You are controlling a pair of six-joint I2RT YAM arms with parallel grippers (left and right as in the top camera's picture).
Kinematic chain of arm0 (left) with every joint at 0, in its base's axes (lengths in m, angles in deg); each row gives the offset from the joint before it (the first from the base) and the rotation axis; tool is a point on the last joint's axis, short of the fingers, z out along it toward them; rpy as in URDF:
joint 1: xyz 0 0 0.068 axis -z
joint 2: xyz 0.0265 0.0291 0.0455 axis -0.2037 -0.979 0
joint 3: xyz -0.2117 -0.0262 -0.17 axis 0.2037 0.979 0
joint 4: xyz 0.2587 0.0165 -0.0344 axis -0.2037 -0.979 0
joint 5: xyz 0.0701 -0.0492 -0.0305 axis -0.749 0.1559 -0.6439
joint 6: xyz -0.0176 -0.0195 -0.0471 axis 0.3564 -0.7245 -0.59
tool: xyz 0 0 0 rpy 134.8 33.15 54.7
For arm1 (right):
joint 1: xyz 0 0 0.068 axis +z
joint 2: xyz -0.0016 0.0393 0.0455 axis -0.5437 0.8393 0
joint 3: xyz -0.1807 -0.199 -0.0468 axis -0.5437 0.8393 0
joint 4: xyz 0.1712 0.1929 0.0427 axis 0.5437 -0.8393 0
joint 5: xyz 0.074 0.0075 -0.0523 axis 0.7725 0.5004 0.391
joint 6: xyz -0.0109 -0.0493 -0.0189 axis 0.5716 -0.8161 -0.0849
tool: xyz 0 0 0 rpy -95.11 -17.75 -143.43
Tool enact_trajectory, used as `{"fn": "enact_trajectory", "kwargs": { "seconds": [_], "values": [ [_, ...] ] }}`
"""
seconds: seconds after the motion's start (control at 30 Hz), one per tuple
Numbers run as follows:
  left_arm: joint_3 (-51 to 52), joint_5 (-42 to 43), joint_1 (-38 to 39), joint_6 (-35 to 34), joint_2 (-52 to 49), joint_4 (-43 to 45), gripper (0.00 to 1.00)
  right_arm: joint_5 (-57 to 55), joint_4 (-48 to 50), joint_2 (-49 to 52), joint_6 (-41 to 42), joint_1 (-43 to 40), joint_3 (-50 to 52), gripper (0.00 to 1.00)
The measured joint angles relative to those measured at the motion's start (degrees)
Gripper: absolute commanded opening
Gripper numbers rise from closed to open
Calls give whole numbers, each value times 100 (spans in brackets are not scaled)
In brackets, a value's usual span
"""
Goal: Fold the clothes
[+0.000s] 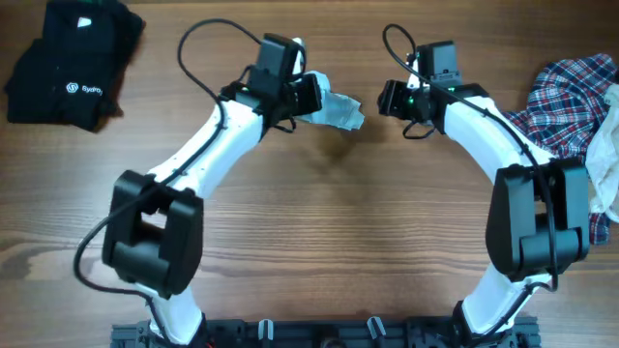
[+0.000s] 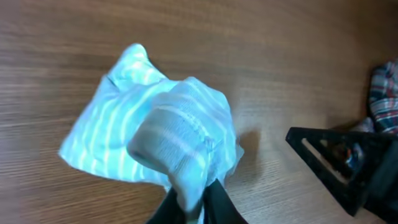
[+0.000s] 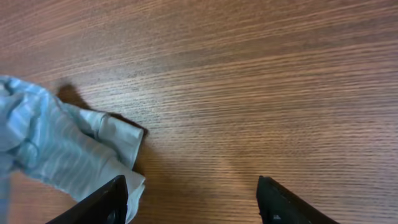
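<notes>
A small pale-blue striped garment (image 1: 338,108) hangs bunched just above the wooden table at the back centre. My left gripper (image 1: 314,97) is shut on it. In the left wrist view the cloth (image 2: 155,130) spills forward from between the two dark fingers of that gripper (image 2: 193,202). My right gripper (image 1: 387,99) faces it from the right, a short gap away. In the right wrist view this gripper (image 3: 191,183) stands open with only bare wood between its fingers. There the garment (image 3: 56,149) lies beside the left finger, and I cannot tell if they touch.
A red-blue-white plaid shirt (image 1: 566,97) lies crumpled at the right edge with a beige piece (image 1: 607,145) next to it. Black logo garments (image 1: 73,63) are stacked at the back left. Both arm bases stand at the table's front edge.
</notes>
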Motion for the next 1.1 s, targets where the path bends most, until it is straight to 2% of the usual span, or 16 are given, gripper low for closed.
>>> {"fn": "enact_trajectory", "kwargs": {
  "seconds": [0.13, 0.6, 0.7, 0.8, 0.87, 0.9, 0.93, 1.0, 1.1],
  "values": [
    [2, -28, 146, 4, -219, 129, 16, 35, -11, 0, 0, 0, 0, 67],
    [7, -44, 490, 70, -256, 562, 13, 35, -133, 0, -2, 0, 0, 65],
    [7, -44, 614, 72, -267, 568, 18, 52, -136, 0, -11, 0, 0, 65],
    [7, -87, 636, 85, -267, 595, 33, 278, -133, -20, -214, 0, 0, 62],
    [7, -170, 557, 101, -267, 588, 38, 358, -131, -166, -308, 0, 2, 52],
    [7, -223, 494, 114, -267, 577, 40, 378, -107, -317, -365, 0, 2, 41],
    [7, -284, 420, 131, -267, 573, 39, 422, -31, -538, -367, 0, 7, 25],
    [7, -411, 173, 131, -267, 575, 40, 699, 262, -1296, -415, 0, 4, 4],
    [7, -492, -227, 131, -267, 544, 41, 1266, 623, -1928, -190, 0, -39, 4]
  ]
}}
